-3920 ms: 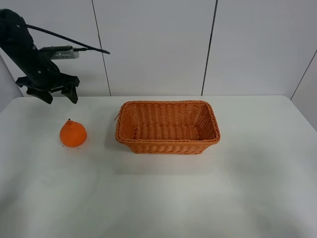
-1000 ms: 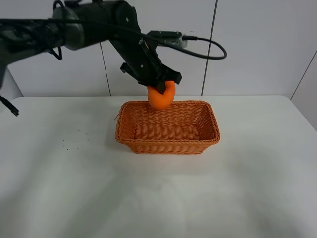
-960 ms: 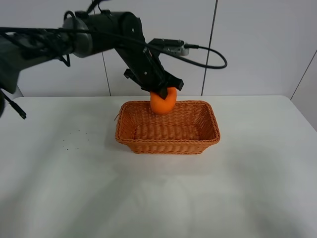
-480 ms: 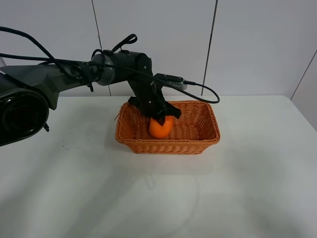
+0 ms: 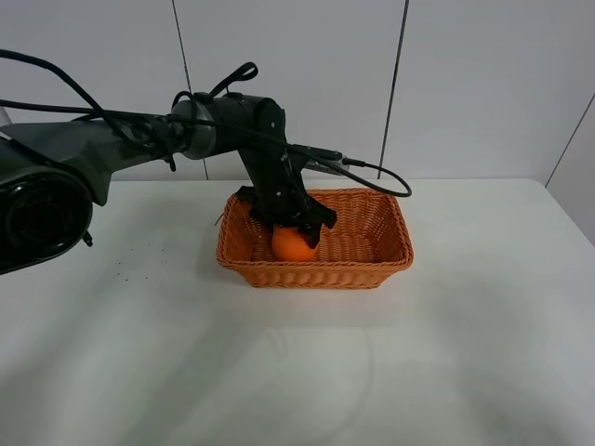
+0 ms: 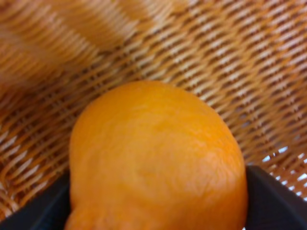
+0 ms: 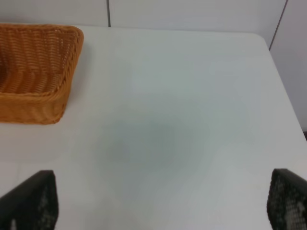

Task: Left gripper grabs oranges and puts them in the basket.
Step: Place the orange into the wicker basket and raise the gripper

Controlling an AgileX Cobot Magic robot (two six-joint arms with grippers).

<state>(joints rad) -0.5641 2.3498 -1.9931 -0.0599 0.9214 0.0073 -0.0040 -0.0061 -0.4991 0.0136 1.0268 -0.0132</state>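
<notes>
The orange [image 5: 291,245] sits low inside the wicker basket [image 5: 372,269], at its left half, on or just above the woven floor. My left gripper [image 5: 290,228] reaches down into the basket and its black fingers are closed around the orange from above. In the left wrist view the orange [image 6: 153,158] fills the frame between two dark fingers [image 6: 276,201], with the basket weave [image 6: 230,62] right behind it. My right gripper [image 7: 158,211] is open and empty over the bare table, to the right of the basket [image 7: 33,96].
The white table [image 5: 139,325] stretches around the basket. A black cable [image 5: 372,177] trails from the left arm over the basket's back rim. A panelled wall stands right behind the table. The table's right edge [image 7: 283,96] is near the right gripper.
The left gripper carried the orange from the table's left side over the basket, then lowered it inside. In the last half second the orange sank a little lower and leftward.
</notes>
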